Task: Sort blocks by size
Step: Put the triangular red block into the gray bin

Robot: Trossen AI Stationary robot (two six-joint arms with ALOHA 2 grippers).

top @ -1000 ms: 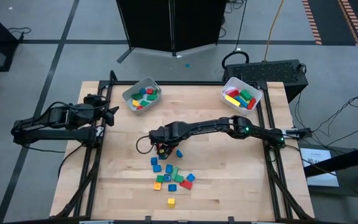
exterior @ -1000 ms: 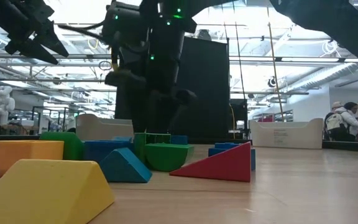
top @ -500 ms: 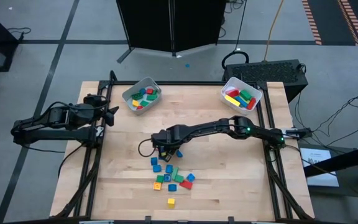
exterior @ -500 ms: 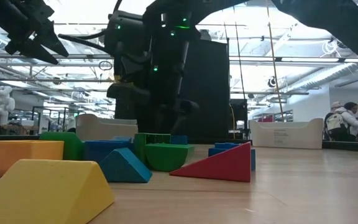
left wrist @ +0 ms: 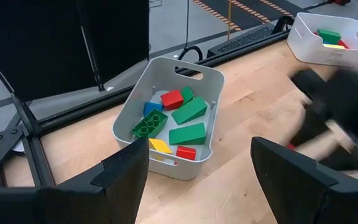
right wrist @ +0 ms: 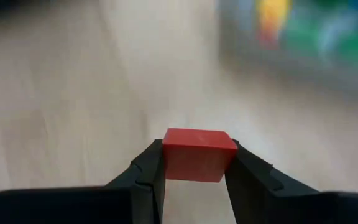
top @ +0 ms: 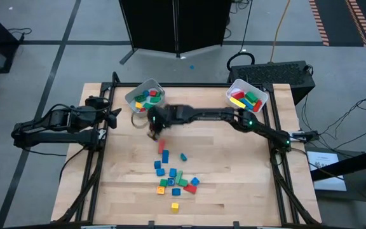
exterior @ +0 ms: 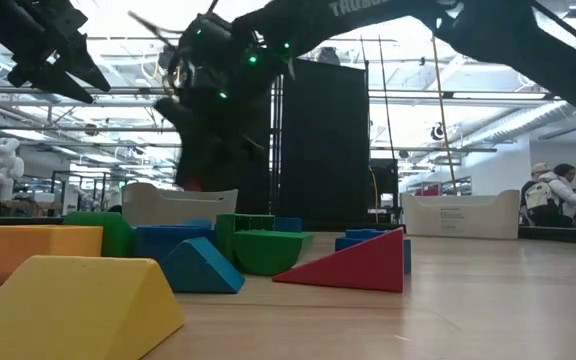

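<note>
Nearest me, low on the desk (top: 234, 191), the loose blocks (top: 175, 178) lie in a scatter: a yellow wedge (exterior: 78, 305) at the front, a red wedge (exterior: 353, 265) and a green half-round (exterior: 266, 250) behind it; the yellow wedge (top: 175, 206) sits apart at the near edge. A moment ago the right hand (top: 152, 127) was down over that pile with its fingers wider; now it has swung up and away toward the far-left bin (top: 143, 97), fingers clenched on a small red block (right wrist: 199, 154), which rides between them above the wood, just short of the bin. That, to my eye, means one pick is made and the drop is next; many blocks remain unsorted. The left hand (left wrist: 194, 177) waits off the desk's left side, fingers spread and holding nothing, looking at the same bin. Farther right stands the second white bin (top: 246, 97), holding longer pieces; the desk is pale wood on a black frame. Beyond it a dark cabinet (top: 173, 25) stands on grey floor, and a person (exterior: 548, 200) sits at the room's far right.
</note>
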